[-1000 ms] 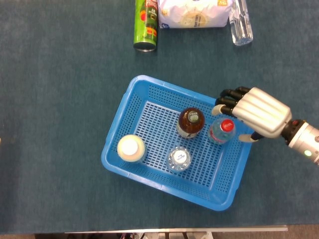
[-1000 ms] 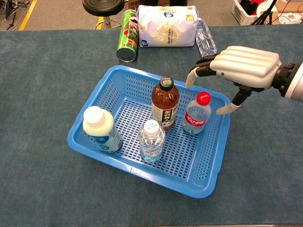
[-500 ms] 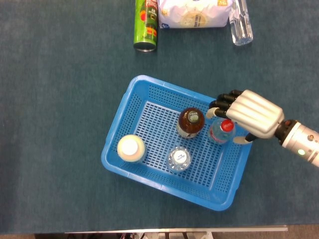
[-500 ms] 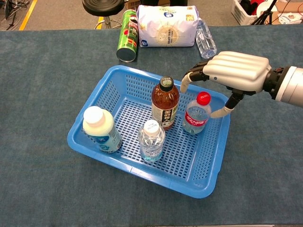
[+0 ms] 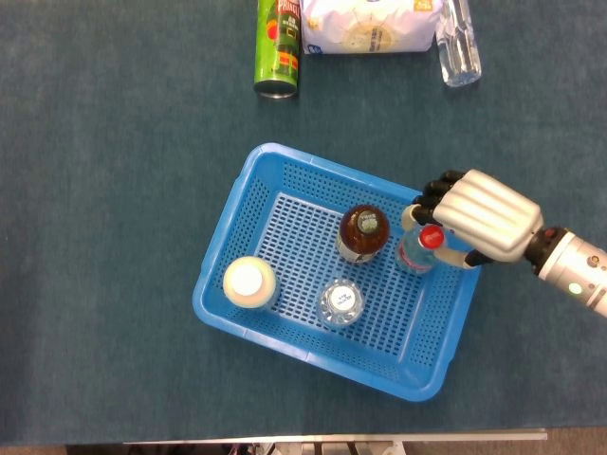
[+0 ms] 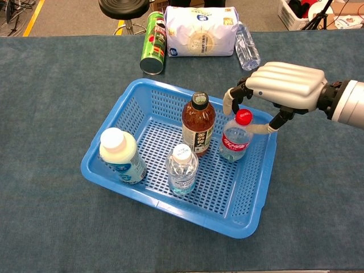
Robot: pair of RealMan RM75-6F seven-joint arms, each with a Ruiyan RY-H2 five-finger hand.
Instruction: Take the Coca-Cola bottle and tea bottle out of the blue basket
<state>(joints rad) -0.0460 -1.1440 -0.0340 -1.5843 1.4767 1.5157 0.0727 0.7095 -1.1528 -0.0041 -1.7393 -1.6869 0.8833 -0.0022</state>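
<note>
The blue basket sits mid-table. At its right end stands the red-capped Coca-Cola bottle, and the brown tea bottle is upright just left of it. My right hand hovers over the basket's far right corner, curled around the Coca-Cola bottle's neck. The thumb lies against the bottle's shoulder, while the fingertips hang on the far side with a small gap to the cap. My left hand appears in neither view.
The basket also holds a white-capped milky bottle and a clear water bottle. At the table's far edge lie a green can, a white bag and a clear bottle.
My right hand stayed over the basket corner and its fingers and thumb curled in around the Coca-Cola bottle's neck. The bottles have not moved.
</note>
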